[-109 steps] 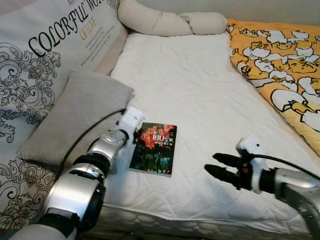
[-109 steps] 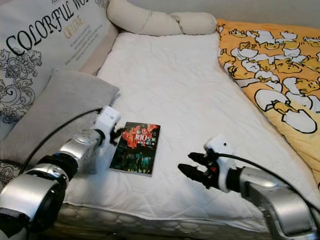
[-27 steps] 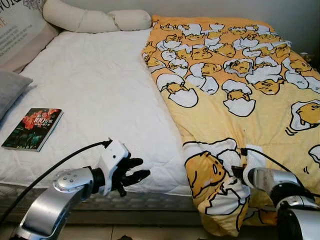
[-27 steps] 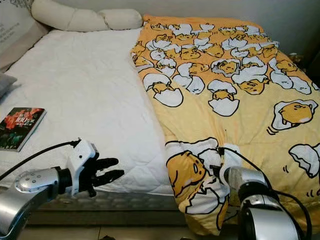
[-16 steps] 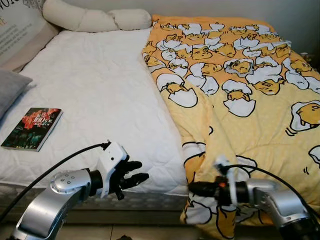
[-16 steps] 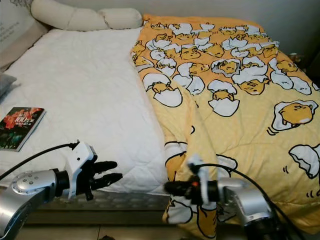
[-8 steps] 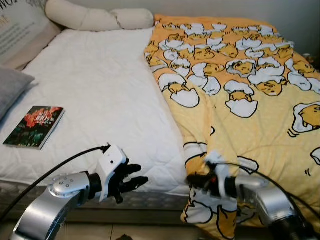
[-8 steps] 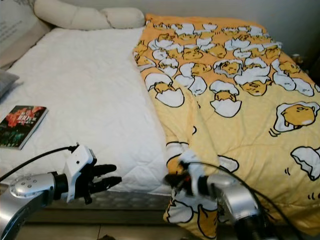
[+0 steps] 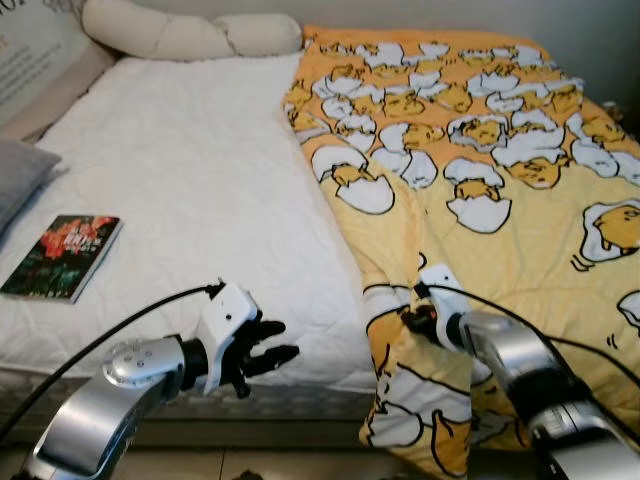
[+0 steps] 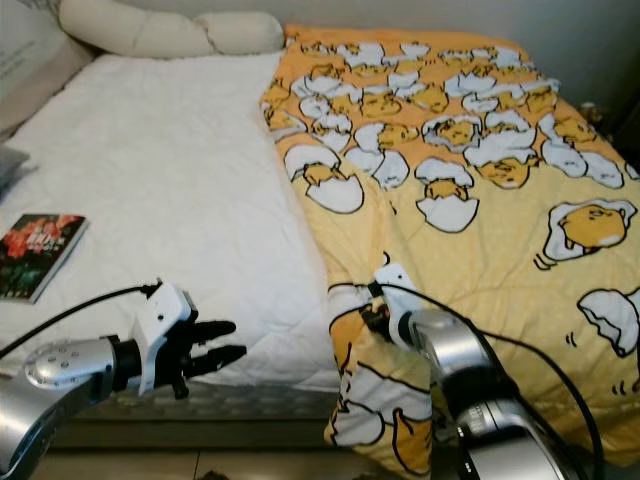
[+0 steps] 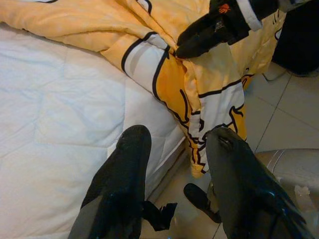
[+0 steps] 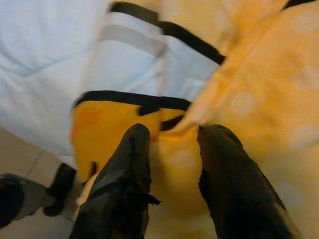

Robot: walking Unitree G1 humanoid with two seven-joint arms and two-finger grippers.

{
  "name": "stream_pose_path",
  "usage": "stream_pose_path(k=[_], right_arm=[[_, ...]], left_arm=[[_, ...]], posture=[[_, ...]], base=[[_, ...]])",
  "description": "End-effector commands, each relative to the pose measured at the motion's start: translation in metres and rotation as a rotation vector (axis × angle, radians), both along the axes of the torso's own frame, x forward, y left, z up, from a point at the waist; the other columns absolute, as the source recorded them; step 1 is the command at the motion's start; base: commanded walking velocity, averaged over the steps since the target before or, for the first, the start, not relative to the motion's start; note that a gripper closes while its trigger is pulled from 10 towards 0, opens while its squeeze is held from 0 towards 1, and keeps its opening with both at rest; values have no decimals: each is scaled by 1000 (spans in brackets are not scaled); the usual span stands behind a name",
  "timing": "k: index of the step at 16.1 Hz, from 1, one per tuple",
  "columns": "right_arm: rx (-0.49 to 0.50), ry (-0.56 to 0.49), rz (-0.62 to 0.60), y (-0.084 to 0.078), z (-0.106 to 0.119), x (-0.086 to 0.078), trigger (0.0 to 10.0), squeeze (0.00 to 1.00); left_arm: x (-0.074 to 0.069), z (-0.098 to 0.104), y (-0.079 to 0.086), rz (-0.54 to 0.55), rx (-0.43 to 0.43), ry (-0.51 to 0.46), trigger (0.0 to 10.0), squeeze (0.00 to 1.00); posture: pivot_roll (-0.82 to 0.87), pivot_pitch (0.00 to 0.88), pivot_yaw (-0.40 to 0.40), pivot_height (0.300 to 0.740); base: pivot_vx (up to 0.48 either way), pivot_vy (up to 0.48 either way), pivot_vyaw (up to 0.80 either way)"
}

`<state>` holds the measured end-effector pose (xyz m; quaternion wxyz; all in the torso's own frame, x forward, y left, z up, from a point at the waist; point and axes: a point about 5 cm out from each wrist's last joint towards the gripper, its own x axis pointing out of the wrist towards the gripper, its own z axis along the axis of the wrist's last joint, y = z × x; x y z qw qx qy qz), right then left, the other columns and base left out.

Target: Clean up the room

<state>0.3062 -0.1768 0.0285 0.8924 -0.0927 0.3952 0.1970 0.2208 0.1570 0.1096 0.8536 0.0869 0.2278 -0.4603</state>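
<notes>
book (image 9: 60, 256): flat on the white mattress (image 9: 190, 190), far out to the left gripper's left and beyond it, near the grey pillow (image 9: 20, 185) corner
left gripper (image 9: 272, 352): hovers just off the mattress's near edge, fingers parted, nothing between them; tips aim toward the right gripper
cable (image 9: 110, 335): black, loops from the left gripper's white wrist housing back along the silver arm
long cream pillow (image 9: 185, 35): far end of bed, well beyond both grippers
blanket (image 9: 500, 180): yellow with egg cartoon print, covers the bed's right half; its near-left corner hangs over the bed edge, right at the right gripper
right gripper (image 9: 410, 320): at the blanket's folded edge, fingers (image 12: 130, 164) parted over a ridge of the yellow fabric; cloth bunches between them in right wrist view
floor (image 11: 294, 109): pale tiles below the hanging blanket corner, under both grippers
</notes>
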Motion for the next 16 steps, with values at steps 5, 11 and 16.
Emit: stream_pose_path(k=[5, 11, 16], right_arm=[[-37, 97, -48, 4, -10, 2, 10000, 82], [12, 199, -127, 0, -25, -9, 0, 0], [26, 198, -164, -6, -27, -10, 0, 0]], left_arm=[[2, 1, 1, -1, 20, -14, 10000, 0], [2, 2, 2, 4, 24, -19, 10000, 0], [2, 2, 3, 9, 26, -23, 10000, 0]], posture=[[18, 0, 27, 740], [32, 0, 19, 740], [35, 0, 18, 740]], base=[[0, 0, 0], [0, 0, 0], [0, 0, 0]])
